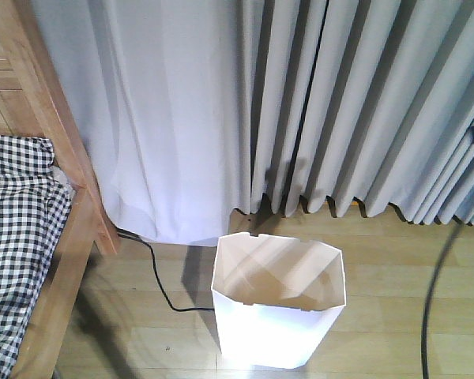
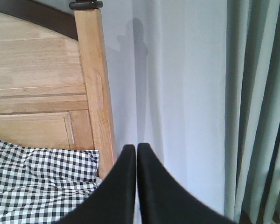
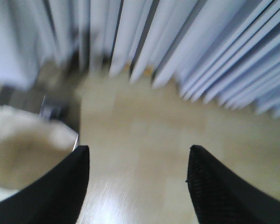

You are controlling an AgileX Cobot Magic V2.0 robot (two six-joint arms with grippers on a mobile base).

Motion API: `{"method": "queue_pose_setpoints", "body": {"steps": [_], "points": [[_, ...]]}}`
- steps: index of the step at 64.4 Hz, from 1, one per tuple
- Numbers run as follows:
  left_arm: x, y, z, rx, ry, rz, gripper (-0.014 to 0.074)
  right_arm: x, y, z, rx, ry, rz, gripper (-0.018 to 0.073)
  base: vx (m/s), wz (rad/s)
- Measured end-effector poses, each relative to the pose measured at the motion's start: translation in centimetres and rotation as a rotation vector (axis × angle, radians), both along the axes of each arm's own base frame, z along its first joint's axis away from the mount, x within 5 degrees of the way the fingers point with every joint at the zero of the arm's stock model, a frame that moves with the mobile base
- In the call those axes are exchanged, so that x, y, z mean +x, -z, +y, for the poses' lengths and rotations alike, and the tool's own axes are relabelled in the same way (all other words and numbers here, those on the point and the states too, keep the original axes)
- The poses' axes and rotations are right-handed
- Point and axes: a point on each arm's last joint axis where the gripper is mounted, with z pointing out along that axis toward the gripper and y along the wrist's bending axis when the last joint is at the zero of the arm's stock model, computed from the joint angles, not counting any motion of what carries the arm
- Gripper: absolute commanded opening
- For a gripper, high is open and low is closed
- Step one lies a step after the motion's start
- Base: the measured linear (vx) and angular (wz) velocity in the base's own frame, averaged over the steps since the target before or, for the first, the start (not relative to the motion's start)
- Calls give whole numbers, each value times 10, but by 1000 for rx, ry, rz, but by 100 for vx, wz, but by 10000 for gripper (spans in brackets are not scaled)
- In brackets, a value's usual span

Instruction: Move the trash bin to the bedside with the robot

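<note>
Plastic, thin and folded, makes up the walls of the trash bin, so I judge it light, a bit springy, easy to dent under a hard pinch, and likely to slide readily on the smooth wooden floor. It stands upright and looks empty, on the floor in the near middle of the front view, just in front of the curtains, and well apart to the right of the bed. The best hold seems to be the many-sided rim, one finger inside and one outside a flat wall section, gently closed. The left gripper has its fingers pressed together with nothing between them, and looks at the headboard post and checked bedding. The right gripper is spread wide and holds nothing; in its blurred view the bin's rim lies just left of its left finger. Count: one bin, one bed, two grippers, one black cable snaking on the floor from under the curtain behind the bin, another dark cable at the far right.
</note>
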Motion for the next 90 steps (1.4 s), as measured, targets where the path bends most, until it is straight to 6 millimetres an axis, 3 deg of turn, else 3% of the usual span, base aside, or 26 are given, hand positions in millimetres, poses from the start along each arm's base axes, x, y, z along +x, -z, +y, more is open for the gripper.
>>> {"method": "queue_pose_setpoints", "body": {"steps": [5, 10, 23, 36, 61, 65, 76, 90], "points": [[0, 0, 0, 0, 0, 0, -6, -34, -19, 9, -15, 15, -130, 448, 0, 1], [0, 0, 0, 0, 0, 0, -6, -69, -19, 24, -12, 18, -256, 448, 0, 1], [0, 0, 0, 0, 0, 0, -6, -134, 15, 61, -34, -130, -479, 448, 0, 0], [0, 0, 0, 0, 0, 0, -6, -193, 32, 69, 8, -187, -772, 448, 0, 0], [0, 0, 0, 0, 0, 0, -6, -200, 33, 68, 80, -159, -834, 422, 0, 0], [0, 0, 0, 0, 0, 0, -6, -200, 33, 68, 78, -160, -834, 356, 0, 0], [0, 0, 0, 0, 0, 0, -6, -200, 33, 68, 75, -160, -836, -15, 0, 0], [0, 0, 0, 0, 0, 0, -6, -200, 32, 68, 72, -159, -841, -9, 0, 0]]}}
